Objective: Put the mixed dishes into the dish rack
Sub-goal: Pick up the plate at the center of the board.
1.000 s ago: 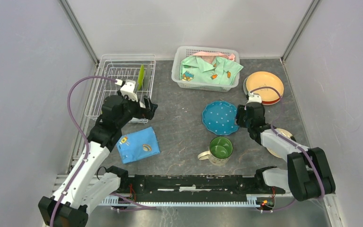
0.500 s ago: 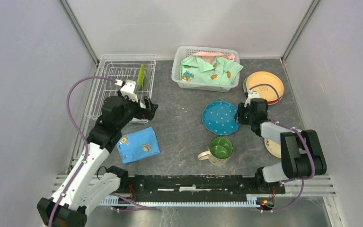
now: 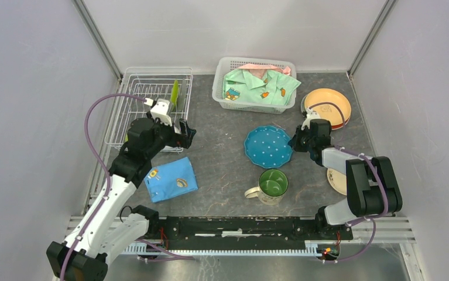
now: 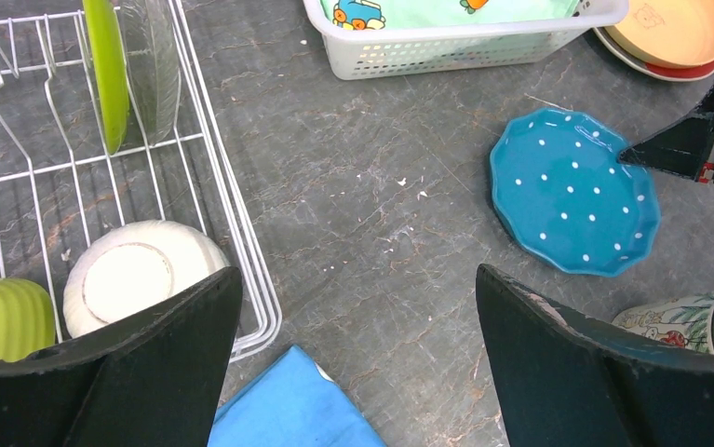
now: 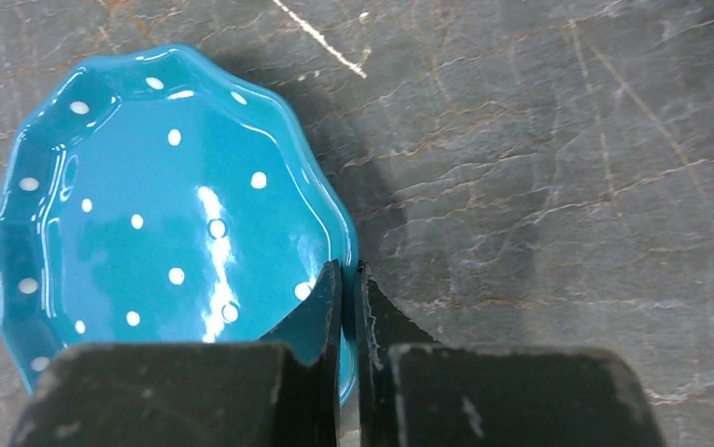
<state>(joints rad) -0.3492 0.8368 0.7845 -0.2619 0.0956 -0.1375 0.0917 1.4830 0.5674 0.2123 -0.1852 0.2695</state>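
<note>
At the right-hand edge of the blue dotted scalloped plate (image 3: 268, 146), the right gripper (image 3: 297, 140) is pinched tight on the rim, its two fingers nearly meeting with the edge between them. The plate lies near the middle of the grey tabletop (image 3: 222, 152); whether its gripped side is raised cannot be told. Just nearer the arms than the plate stands the green-lined mug (image 3: 271, 184), handle to the left. Behind the plate sits a white latticed basket (image 3: 239, 104) of green clothing. Behind and right of the plate, an orange plate (image 3: 326, 105) rests on a red one. Near right of it, a cream plate (image 3: 336, 178) shows partly from under the right arm. Well left of the plate stands the dish rack (image 3: 128, 111), holding a lime-green plate (image 4: 106, 65) upright among the tines and an upturned white bowl (image 4: 134, 279) at the near end. Between the blue plate and the rack hangs the left gripper (image 3: 185, 133), jaws spread wide, holding nothing. A folded blue cloth (image 3: 171, 179) lies left of the plate and nearer the arms.
</note>
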